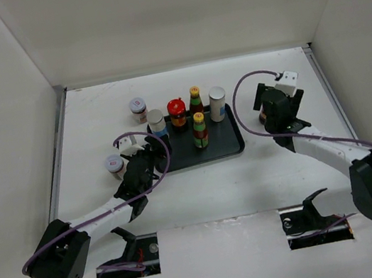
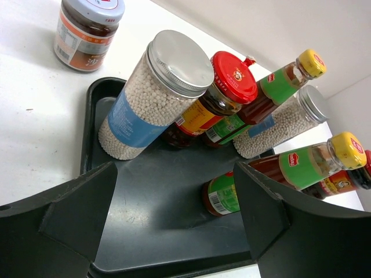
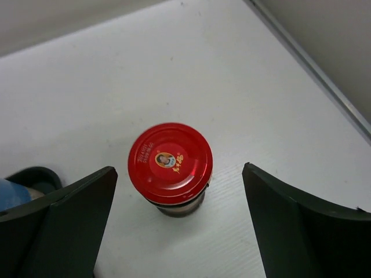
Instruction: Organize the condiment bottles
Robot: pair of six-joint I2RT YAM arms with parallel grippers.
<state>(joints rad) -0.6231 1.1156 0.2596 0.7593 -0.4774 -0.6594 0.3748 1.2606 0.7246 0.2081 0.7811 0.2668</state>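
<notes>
Red jar [image 3: 170, 168] is standing upright on the table [image 3: 174, 69] at 3 o'clock from the tray [image 1: 234, 146] | right gripper [image 3: 179, 169] is hovering over it, jaws spread at its 9 and 3, touching nothing | left gripper [image 2: 175, 169] is hanging spread, empty, at tray's 9 | right arm nearer
</notes>
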